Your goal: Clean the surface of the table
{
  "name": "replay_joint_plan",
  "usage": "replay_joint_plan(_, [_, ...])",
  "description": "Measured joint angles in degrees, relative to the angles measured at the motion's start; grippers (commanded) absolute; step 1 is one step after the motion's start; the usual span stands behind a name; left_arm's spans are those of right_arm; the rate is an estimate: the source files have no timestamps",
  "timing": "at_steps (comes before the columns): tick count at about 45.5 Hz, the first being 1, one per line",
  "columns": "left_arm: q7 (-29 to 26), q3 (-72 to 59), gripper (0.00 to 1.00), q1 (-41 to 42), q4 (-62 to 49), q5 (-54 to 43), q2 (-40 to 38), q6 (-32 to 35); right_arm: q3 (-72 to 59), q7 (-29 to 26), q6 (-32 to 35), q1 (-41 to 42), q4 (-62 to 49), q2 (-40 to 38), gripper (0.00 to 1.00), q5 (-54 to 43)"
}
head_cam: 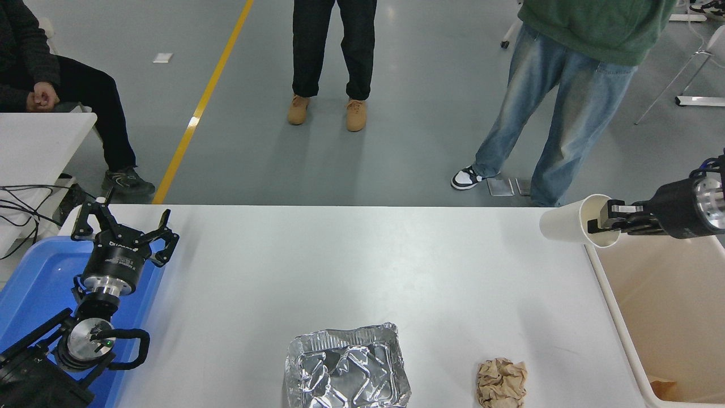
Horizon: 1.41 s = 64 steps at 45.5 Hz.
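Looking down from the head camera, a wide white table surface [340, 266] fills the middle and lower part of the scene, running from a blue tray [34, 283] at the left edge to a beige bin [668, 317] at the right edge.

At the right, the right gripper [601, 219] reaches in from the picture's edge with its claw clamped on the rim of a white paper cup [572, 226], one finger inside the mouth. The cup lies on its side in the air, base pointing left, above the table's far right corner and the bin's near rim.

At the lower left, the left gripper [124, 235] is parked over the blue tray, claw spread wide and holding nothing.

Near the front edge of the table sits a crumpled foil tray [346, 368], and to its right, well apart from it, a crumpled ball of brown paper [502, 382].

Beyond the table, on the grey floor, one person in dark trousers [331, 51] and one person in blue jeans [561, 107] stand. A seated person [68, 90] is at the upper left beside a smaller white table [39, 141].
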Motion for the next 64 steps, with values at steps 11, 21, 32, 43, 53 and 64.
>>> replay_joint_plan(11, [0.0,0.0,0.99,0.0,0.0,0.0,0.0,0.0,0.06,-0.03,2.18,2.73,2.06,-5.11,0.0,-0.95])
replay_joint_plan(21, [0.0,0.0,0.99,0.0,0.0,0.02,0.0,0.0,0.08,-0.07,2.87,3.6,1.99,-8.2,0.0,-1.65])
replay_joint_plan(32, [0.0,0.0,0.99,0.0,0.0,0.03,0.0,0.0,-0.22,-0.09,2.76,3.3,-0.75,-9.73,0.0,-2.04])
replay_joint_plan(43, [0.0,0.0,0.99,0.0,0.0,0.03,0.0,0.0,0.12,-0.02,2.0,1.27,-5.74,-10.36,0.0,-1.78])
replay_joint_plan(53, [0.0,0.0,0.99,0.0,0.0,0.01,0.0,0.0,0.26,0.69,-0.59,-2.96,-10.1,-9.85,0.0,-0.79])
replay_joint_plan(64, [0.0,0.0,0.99,0.0,0.0,0.01,0.0,0.0,0.39,1.62,-4.29,-8.72,-15.6,-7.44,0.0,1.9])
